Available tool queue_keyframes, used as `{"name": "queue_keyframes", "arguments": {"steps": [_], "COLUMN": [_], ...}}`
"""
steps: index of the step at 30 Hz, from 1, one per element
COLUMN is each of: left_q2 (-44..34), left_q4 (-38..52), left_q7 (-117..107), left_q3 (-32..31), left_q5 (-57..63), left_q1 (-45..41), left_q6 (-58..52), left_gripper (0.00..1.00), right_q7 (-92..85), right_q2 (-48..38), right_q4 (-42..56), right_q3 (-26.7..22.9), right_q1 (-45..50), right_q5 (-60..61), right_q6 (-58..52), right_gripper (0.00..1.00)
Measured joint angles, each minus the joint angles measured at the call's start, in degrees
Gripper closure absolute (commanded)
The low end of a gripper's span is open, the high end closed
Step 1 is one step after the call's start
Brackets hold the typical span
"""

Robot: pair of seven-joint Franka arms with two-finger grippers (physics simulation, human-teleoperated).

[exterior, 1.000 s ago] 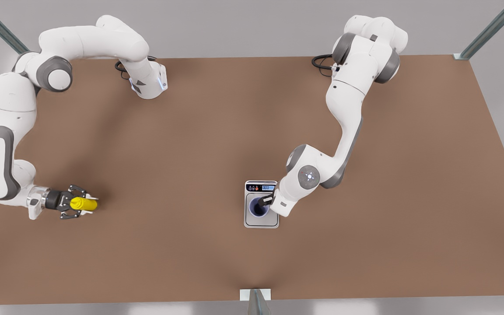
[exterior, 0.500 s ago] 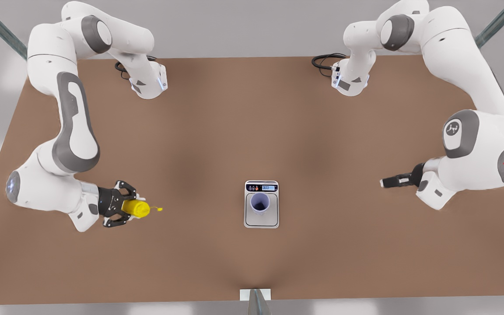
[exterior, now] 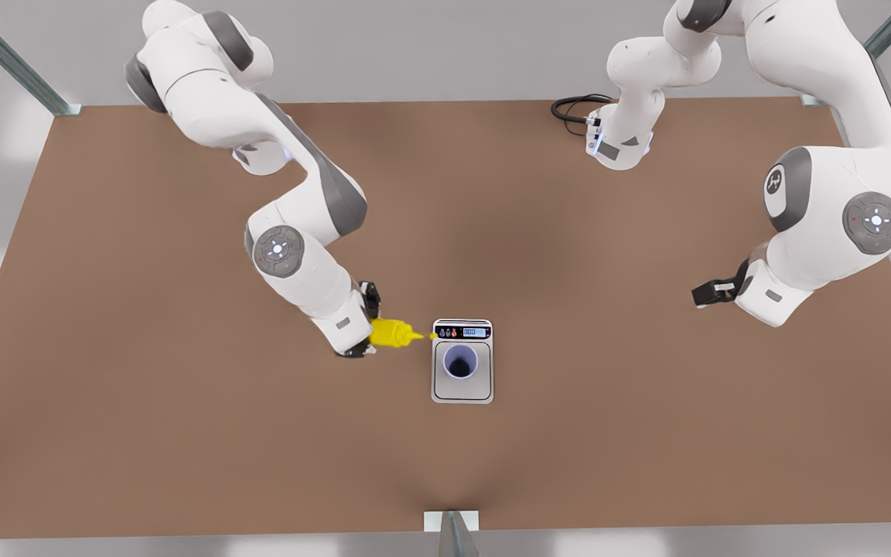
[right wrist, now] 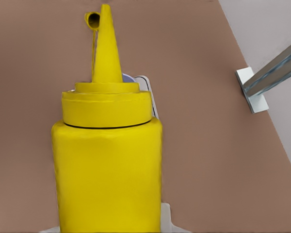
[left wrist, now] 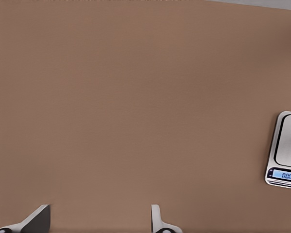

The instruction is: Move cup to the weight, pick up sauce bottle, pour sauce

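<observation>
Cup (exterior: 460,360): upright on the steel plate of the weight (exterior: 462,391), near the display end; first step looks done

Weight: flat on the brown table (exterior: 182,433), a little toward the front view's right of centre; in the left wrist view its display corner (left wrist: 284,162) sits at the frame's edge

Sauce bottle (exterior: 391,333): lifted and tipped roughly level, nozzle aimed at the weight's near edge, tip just short of the black display strip; in the right wrist view the bottle (right wrist: 107,165) points nozzle-first at the scale, a small tethered cap at the tip; pick-up looks done

Right gripper (exterior: 366,325): clamped on the bottle's body, just beside the weight on the front view's left

Left gripper (exterior: 712,293): well apart from the scale on the front view's right, holding nothing; fingers (left wrist: 157,221) spread wide over bare table; this arm waits

Left to do: judged, the pour itself; the nozzle is not yet over the cup's mouth, so it needs carrying across the plate; any sauce falling now would likely hit the display strip or table
</observation>
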Motion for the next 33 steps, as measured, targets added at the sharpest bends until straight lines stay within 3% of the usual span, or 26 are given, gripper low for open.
{"name": "queue_keyframes", "arguments": {"steps": [7, 11, 16, 19, 23, 33], "left_q2": [0.17, 0.34, 0.48, 0.53, 1.19, 2.28], "left_q4": [0.09, 0.09, 0.09, 0.09, 0.17, 0.35], "left_q7": [0.00, 0.00, 0.00, 0.00, -0.39, -0.42], "left_q3": [-0.01, -0.09, -0.09, -0.09, -0.18, -0.27], "left_q5": [0.15, 0.16, 0.20, 0.19, 0.26, 0.37], "left_q1": [0.00, 0.17, 0.18, 0.18, -0.20, -2.60], "left_q6": [0.00, 0.00, 0.17, 0.18, 0.26, 0.09], "left_gripper": [0.00, 0.00, 0.00, 0.00, 0.00, 0.00], "right_q7": [12.29, 11.08, -12.82, -28.38, -38.89, -69.20], "right_q2": [1.26, 1.05, -0.66, -0.55, 0.68, 16.64], "right_q4": [3.14, 2.23, -0.07, -5.15, -9.26, -12.53], "right_q3": [-0.37, 0.20, 0.32, 0.33, 0.32, 0.32], "right_q1": [4.43, 0.37, -14.32, -21.61, -23.70, -26.06], "right_q5": [-5.86, -4.36, 18.64, 30.68, 38.99, 60.70], "right_q6": [0.26, -0.17, -9.08, -9.16, -7.79, -7.57], "right_gripper": [0.52, 0.52, 0.52, 0.52, 0.52, 0.52]}}
